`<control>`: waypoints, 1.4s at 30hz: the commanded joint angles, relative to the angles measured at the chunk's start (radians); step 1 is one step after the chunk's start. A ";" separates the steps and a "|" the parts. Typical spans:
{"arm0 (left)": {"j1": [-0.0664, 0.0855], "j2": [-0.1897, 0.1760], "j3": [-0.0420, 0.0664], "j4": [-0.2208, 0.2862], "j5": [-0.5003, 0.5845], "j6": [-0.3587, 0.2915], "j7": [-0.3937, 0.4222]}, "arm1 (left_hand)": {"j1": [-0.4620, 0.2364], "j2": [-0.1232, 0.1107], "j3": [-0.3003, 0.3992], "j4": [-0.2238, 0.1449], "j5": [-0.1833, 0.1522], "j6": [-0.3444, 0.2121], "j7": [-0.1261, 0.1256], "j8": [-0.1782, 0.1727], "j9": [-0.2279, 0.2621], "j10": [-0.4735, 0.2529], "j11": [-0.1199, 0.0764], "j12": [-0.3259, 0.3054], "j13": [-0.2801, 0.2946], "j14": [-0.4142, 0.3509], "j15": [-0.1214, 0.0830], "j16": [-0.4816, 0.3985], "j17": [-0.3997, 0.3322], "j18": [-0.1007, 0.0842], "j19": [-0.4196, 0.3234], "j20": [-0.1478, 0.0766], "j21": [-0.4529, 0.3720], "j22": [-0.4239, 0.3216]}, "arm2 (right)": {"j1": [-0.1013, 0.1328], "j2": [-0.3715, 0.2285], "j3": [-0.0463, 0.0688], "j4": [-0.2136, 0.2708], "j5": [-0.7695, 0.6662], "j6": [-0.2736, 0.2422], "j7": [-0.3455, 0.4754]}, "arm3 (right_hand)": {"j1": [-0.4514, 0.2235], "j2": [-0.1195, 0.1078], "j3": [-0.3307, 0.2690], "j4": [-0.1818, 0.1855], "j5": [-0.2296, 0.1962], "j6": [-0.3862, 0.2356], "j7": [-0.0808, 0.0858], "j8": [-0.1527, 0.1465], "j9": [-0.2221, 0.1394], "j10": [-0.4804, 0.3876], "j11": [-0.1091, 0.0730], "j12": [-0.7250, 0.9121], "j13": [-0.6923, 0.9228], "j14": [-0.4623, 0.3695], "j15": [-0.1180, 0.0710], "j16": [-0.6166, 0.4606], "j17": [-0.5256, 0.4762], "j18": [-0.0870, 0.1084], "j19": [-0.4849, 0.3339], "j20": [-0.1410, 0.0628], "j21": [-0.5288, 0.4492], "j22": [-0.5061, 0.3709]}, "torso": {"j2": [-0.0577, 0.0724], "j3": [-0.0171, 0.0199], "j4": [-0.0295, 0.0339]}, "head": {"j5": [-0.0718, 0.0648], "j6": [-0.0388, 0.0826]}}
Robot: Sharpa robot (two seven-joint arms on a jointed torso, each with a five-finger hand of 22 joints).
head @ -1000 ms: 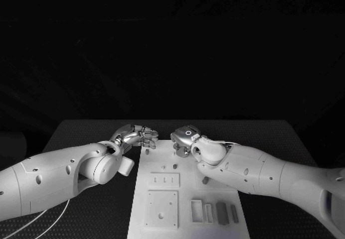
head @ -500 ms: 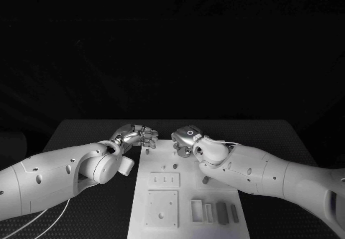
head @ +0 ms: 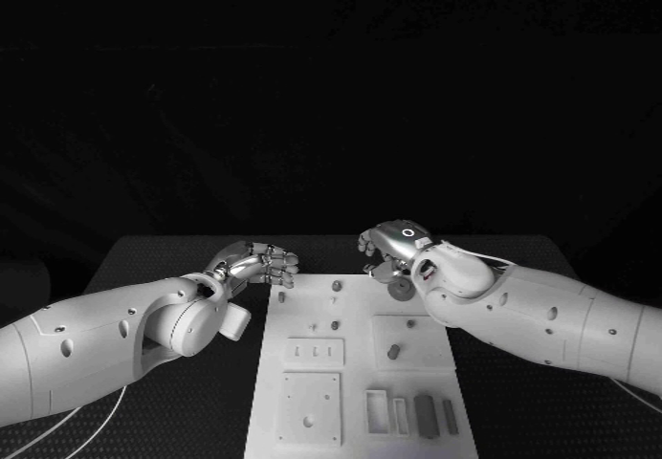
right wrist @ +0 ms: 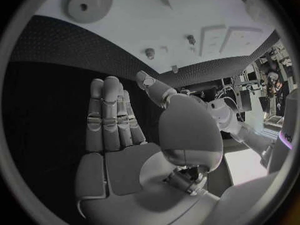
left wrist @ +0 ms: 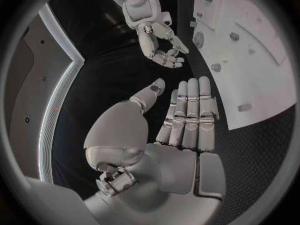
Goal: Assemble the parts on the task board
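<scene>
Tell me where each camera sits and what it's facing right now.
Head view: on the robot's head, looking down at the task board; both white arms, left hand and right hand at the board's far end.
Left wrist view: behind the left hand, fingers extended, facing the board and the right hand.
Right wrist view: behind the right hand, facing the board.
All three views share the board.

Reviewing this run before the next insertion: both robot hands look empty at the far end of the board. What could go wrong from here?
1. The right robot hand hovers open above the task board's far edge, close to a round part; a low sweep could knock it.
2. The left robot hand sits beside the board's far left corner, near upright pegs; reaching in may bump them.
3. The right forearm overhangs the board's far right corner and could hide parts from the head view.
</scene>
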 commanded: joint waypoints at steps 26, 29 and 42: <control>0.002 0.002 0.001 -0.012 0.000 0.030 0.020 | -0.001 -0.005 -0.005 0.000 0.000 -0.010 0.001 -0.007 0.000 -0.003 0.005 -0.005 0.002 0.002 0.005 -0.006 0.005 0.007 -0.005 0.000 -0.006 0.002 | -0.018 -0.068 0.011 -0.080 0.007 0.297 0.071 | -0.092 -0.073 -0.082 0.056 0.003 -0.047 -0.012 0.000 -0.002 0.007 -0.004 0.032 0.086 -0.122 -0.001 0.069 0.027 0.003 -0.102 0.022 0.023 0.026 | -0.001 0.0037 -0.0080 | -0.005 0.003; 0.002 0.003 0.001 -0.013 0.000 0.029 0.019 | -0.001 -0.005 -0.005 0.000 0.000 -0.010 0.001 -0.007 0.000 -0.003 0.005 -0.006 0.002 0.002 0.005 -0.006 0.005 0.007 -0.005 0.000 -0.006 0.003 | -0.024 -0.063 0.010 -0.089 0.006 0.292 0.077 | -0.089 -0.075 -0.095 0.055 0.003 -0.062 -0.016 -0.004 -0.003 0.055 -0.024 0.083 0.142 -0.121 -0.018 0.117 0.052 0.005 -0.096 0.021 0.046 0.028 | -0.001 0.0033 -0.0073 | -0.005 0.001; 0.002 0.007 0.001 -0.016 0.000 0.030 0.017 | -0.002 -0.004 -0.006 0.001 0.000 -0.011 0.001 -0.008 0.000 -0.004 0.005 -0.007 0.002 0.003 0.005 -0.007 0.007 0.007 -0.004 0.000 -0.006 0.003 | -0.038 -0.043 0.009 -0.117 0.006 0.253 0.104 | -0.067 -0.043 -0.097 0.054 0.004 -0.047 -0.036 0.025 0.012 -0.231 -0.080 0.935 1.022 -0.173 -0.072 0.558 0.213 0.008 -0.090 -0.024 0.322 0.026 | -0.001 0.0028 -0.0082 | -0.001 -0.005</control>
